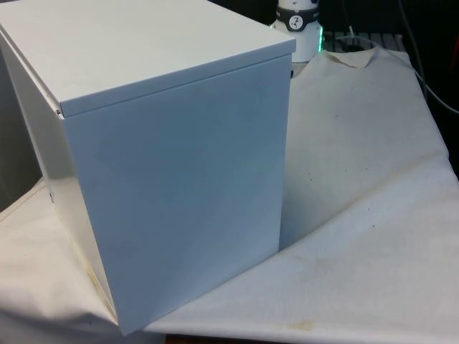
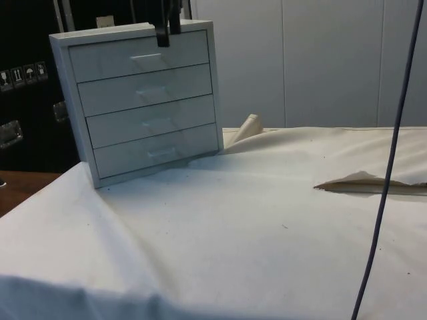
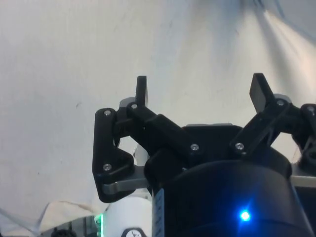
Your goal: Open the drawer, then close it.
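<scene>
A white chest of drawers (image 2: 143, 107) stands on the cloth with four drawers stacked, and all sit flush with its front. The top drawer (image 2: 107, 61) has a small pale handle (image 2: 145, 57). My black gripper (image 2: 167, 30) hangs just before the chest's top front edge, above that handle and apart from it. In the wrist view the gripper (image 3: 200, 91) is open, its fingers (image 3: 141, 91) wide apart with nothing between them and white cloth beyond. In the front view the chest (image 1: 179, 179) turns its plain back and side to the camera.
The white cloth (image 2: 233, 227) lies loose with a raised fold (image 2: 360, 180) at the side view's right. A grey cable (image 2: 387, 167) hangs down across that side. A cloth bump (image 2: 248, 127) sits just behind the chest.
</scene>
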Available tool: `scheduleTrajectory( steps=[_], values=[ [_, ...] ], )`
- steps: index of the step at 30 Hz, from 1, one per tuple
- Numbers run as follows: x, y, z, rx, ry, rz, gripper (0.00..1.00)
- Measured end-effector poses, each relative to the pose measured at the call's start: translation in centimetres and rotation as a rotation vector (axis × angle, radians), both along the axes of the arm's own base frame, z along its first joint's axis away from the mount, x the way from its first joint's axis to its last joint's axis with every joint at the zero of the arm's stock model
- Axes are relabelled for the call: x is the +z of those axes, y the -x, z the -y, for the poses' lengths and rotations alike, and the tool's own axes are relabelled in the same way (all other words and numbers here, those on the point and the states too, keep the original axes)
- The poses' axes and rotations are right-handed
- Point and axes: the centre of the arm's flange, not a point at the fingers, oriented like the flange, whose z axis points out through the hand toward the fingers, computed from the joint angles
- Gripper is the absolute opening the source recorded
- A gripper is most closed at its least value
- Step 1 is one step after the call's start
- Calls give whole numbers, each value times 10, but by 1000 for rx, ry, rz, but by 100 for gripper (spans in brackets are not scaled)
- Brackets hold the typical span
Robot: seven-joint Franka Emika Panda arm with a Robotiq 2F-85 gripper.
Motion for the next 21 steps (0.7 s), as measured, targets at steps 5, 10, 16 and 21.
scheduleTrajectory(
  steps=[5, 10, 16, 21],
  values=[
    [-2, -2, 2, 18, -1, 26, 100],
    [-7, -3, 4, 38, -3, 58, 100],
    [-13, -5, 7, 70, -5, 102, 100],
    [-14, -6, 8, 90, -4, 121, 100]
  ],
)
